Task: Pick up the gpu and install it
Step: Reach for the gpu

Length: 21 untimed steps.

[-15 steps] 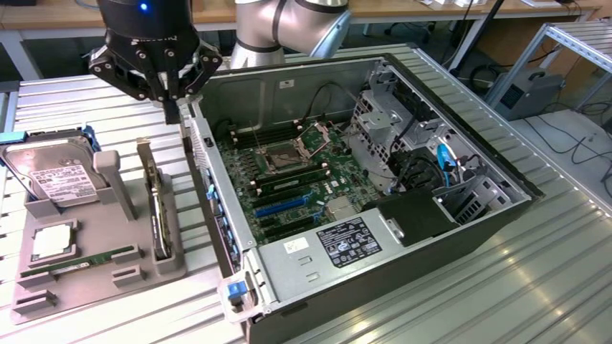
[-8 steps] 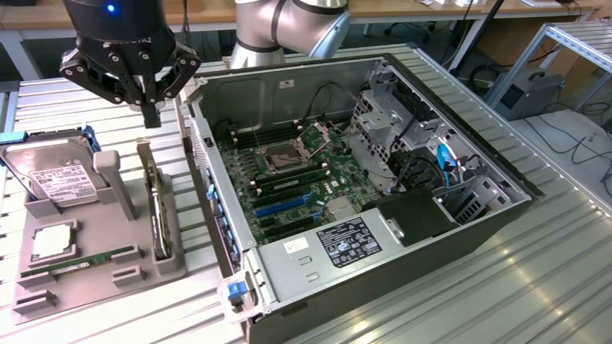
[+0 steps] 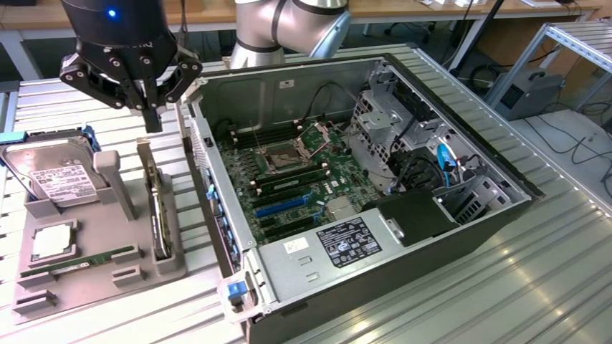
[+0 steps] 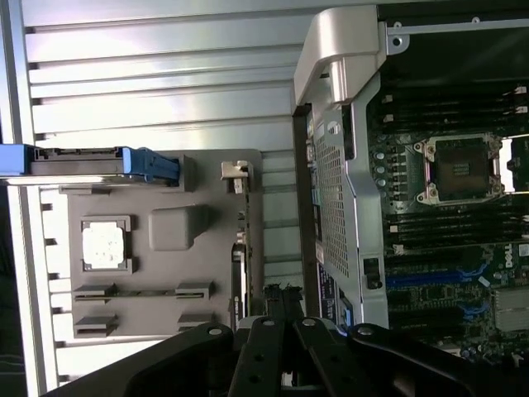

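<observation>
Grey holder tray (image 3: pixel 96 287) on the slatted metal desk (image 3: pixel 497 287), beside the open computer case (image 3: pixel 287 79). Held in the tray's recesses: a hard drive (image 3: pixel 53 175) propped at an angle, a processor chip (image 3: pixel 53 244) laid flat, a slim memory stick (image 3: pixel 82 261) and the gpu (image 3: pixel 158 208). The gpu is stood on its long edge in the slot along the tray side nearest the case, not yet lifted. A motherboard (image 3: pixel 287 179) with an empty processor socket (image 3: pixel 284 152) is contained in the case.

In the exterior view the drive's white label and the case's drive cage and cables are seen. In the wrist view the tray (image 4: pixel 165 281) is seen from overhead and the hard drive (image 4: pixel 99 161) edge-on with its blue carrier.

The gpu (image 4: pixel 240 273) is presented there as a thin dark edge; in the exterior view a long silver strip is seen along it.

The pincer (image 3: pixel 153 127) is held above the gpu's far end, fingers closed together, nothing gripped; its tips (image 4: pixel 281 291) are seen just beside the card.
</observation>
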Motion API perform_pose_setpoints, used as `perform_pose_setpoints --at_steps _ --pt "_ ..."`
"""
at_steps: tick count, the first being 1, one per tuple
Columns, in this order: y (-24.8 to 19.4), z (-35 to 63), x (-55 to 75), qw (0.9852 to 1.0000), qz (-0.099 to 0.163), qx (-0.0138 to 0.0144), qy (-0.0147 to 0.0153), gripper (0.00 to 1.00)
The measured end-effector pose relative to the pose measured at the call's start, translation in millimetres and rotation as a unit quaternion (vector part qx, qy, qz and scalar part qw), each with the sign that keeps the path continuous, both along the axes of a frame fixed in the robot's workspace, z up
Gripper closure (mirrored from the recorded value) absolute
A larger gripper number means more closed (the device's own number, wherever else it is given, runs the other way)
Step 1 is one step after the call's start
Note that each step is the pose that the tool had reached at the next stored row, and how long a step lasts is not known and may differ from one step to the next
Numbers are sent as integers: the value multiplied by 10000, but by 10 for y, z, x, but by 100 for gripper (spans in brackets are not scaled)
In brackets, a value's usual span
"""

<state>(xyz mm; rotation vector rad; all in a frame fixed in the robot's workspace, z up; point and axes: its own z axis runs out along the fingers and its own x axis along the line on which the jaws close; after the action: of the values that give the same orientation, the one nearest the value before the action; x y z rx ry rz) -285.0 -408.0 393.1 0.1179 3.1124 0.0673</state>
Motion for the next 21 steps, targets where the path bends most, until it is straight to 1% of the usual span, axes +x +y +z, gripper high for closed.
perform_pose_setpoints --at_steps 10,21 --pt "-55 0 0 10000 0 -1 0 89" --pt "-103 -1 0 10000 0 -2 0 89"
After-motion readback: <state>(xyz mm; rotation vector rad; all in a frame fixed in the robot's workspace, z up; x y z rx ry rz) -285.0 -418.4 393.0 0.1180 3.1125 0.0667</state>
